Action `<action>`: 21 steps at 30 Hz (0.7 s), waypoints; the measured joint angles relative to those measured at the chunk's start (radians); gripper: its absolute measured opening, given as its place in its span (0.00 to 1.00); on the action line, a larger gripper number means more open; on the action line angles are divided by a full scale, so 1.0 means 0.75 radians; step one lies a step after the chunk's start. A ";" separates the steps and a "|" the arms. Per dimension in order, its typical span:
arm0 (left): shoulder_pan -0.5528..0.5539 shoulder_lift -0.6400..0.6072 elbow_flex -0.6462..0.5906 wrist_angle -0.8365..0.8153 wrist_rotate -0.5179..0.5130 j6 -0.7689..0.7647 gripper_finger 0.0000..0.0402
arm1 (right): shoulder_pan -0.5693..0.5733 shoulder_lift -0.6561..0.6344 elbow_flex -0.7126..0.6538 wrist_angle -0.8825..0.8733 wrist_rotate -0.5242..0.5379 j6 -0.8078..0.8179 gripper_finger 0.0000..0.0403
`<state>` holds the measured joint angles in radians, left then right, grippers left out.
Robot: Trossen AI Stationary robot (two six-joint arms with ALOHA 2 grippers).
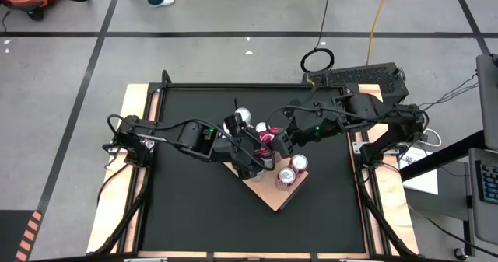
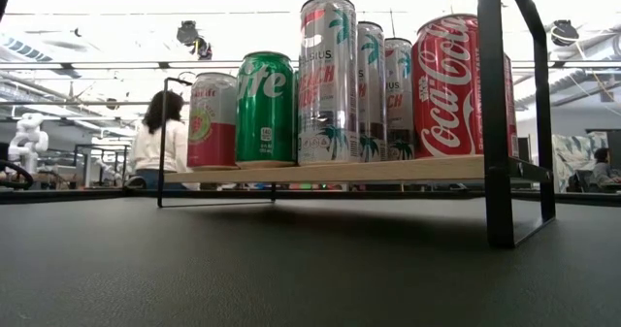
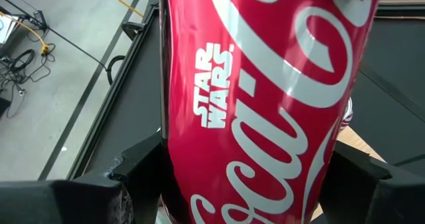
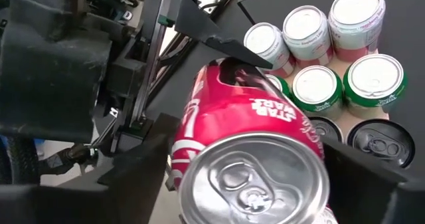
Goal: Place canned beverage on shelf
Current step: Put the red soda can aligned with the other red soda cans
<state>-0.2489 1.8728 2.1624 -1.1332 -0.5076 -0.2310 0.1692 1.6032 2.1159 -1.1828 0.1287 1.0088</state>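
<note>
Left claw (image 3: 252,204) round Coca-Cola can (image 3: 265,104), beside crowded shelf (image 2: 388,169)

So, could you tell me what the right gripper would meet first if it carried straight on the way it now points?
The red Coca-Cola can lies right between the right gripper's fingers, with the left gripper clamped on it. Beyond it stand the white-topped cans on the light wooden shelf.

Red Coca-Cola can (image 3: 265,104) fills the left wrist view, top and base cut off by frame edges. From above, both arms overlap it, so the can and the left gripper (image 1: 261,162) barely show. Shelf (image 2: 330,170) in low view: right end cut by a black post, back cans half hidden. Person (image 2: 160,138) in the room beyond blurred. No gripper shows in low view.
</note>
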 joint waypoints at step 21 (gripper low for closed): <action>-0.001 0.000 0.001 0.001 -0.024 -0.034 0.83 | -0.001 0.000 0.000 0.005 -0.004 -0.039 0.70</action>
<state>-0.2499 1.8729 2.1628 -1.1324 -0.5258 -0.2564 0.1688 1.6032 2.1162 -1.1793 0.1261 0.9798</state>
